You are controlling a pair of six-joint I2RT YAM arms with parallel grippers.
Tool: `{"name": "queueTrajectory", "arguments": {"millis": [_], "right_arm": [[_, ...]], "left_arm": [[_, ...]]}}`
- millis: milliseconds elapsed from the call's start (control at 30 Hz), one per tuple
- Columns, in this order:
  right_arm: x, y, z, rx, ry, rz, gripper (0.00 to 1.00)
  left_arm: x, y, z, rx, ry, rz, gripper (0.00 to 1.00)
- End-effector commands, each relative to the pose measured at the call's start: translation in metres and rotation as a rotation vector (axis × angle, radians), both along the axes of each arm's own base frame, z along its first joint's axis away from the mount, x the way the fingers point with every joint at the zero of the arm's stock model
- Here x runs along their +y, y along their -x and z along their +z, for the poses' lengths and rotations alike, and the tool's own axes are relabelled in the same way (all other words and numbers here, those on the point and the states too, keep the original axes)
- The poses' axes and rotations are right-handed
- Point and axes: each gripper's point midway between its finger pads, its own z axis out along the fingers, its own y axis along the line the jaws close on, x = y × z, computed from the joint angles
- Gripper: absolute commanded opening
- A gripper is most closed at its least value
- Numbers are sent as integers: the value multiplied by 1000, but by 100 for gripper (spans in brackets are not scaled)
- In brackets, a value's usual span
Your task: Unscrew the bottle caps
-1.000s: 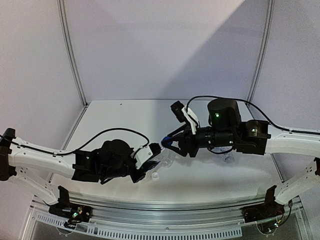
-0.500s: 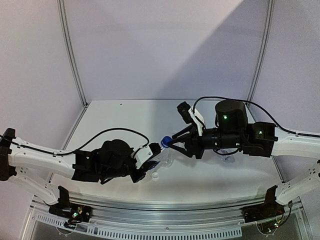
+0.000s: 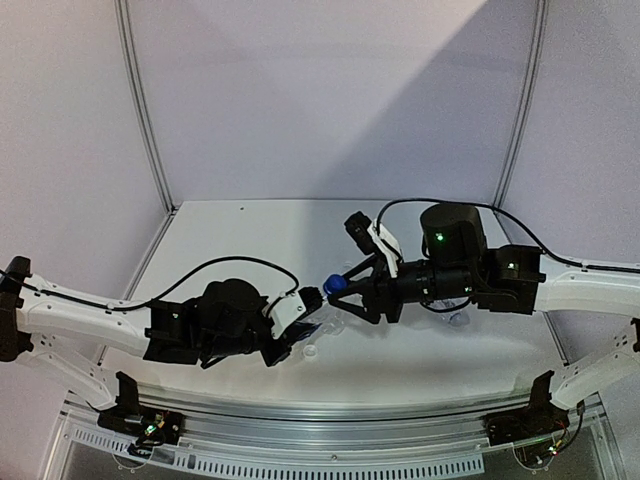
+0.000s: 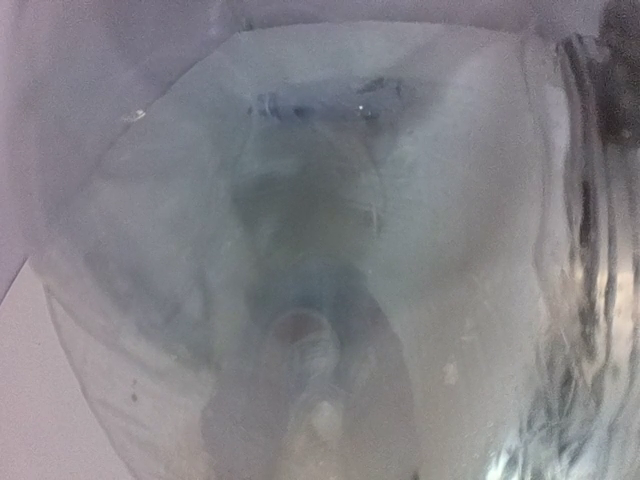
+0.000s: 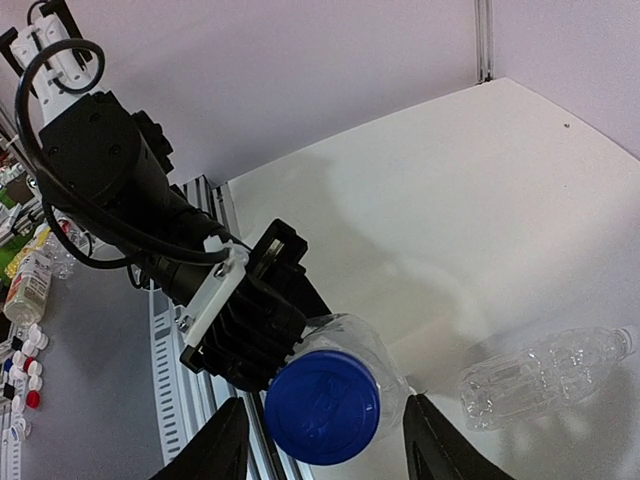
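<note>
My left gripper (image 3: 303,322) is shut on a clear bottle (image 5: 388,362), holding it tilted above the table's front middle. In the left wrist view that bottle (image 4: 320,260) is a blur filling the frame and hides the fingers. Its blue cap (image 5: 322,405) points toward my right gripper (image 5: 325,402). The right gripper is open, one finger (image 5: 225,445) on each side of the cap with a small gap to it. In the top view the blue cap (image 3: 332,285) sits just ahead of the right gripper (image 3: 342,288). A white cap (image 3: 311,350) lies loose on the table below the left gripper.
A second clear, dented bottle (image 5: 540,375) lies on its side on the white table (image 5: 480,200), under the right arm. An aluminium rail (image 3: 330,445) runs along the table's near edge. Beyond it, a small labelled bottle (image 5: 25,285) and several loose caps (image 5: 25,370) lie off the table.
My right gripper has let go of the blue cap, turned its wrist back and spread its jaws wider around the cap. The left arm and its bottle have stayed still.
</note>
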Motion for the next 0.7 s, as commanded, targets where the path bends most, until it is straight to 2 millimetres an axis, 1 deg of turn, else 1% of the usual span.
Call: {"name": "queueTrajectory", "arguments": {"millis": [0,67,167,333,467,600,667], "right_arm": [[1,0,15,-11,-45,10,54],[1,1,15,-10,-48,13,57],[2,0,22,-12,-63,9,57],[6,-11,30,-13,-79,-43,57],[3,-18,34,-19,-84,-90,55],[-2,-26,26,-13,-56,-145,54],[-2,-26,24,-8,-47,-149,53]], "left_arm": [[-3,-2,9,-8,21,-3,0],[-3,-2,8,-6,21,-5,0],[-4,-2,6,-3,13,-5,0],[-5,-2,4,1,7,-6,0],[-5,-2,4,2,7,-6,0],[-5,-2,5,1,11,-6,0],[-5,-1,7,1,15,-7,0]]}}
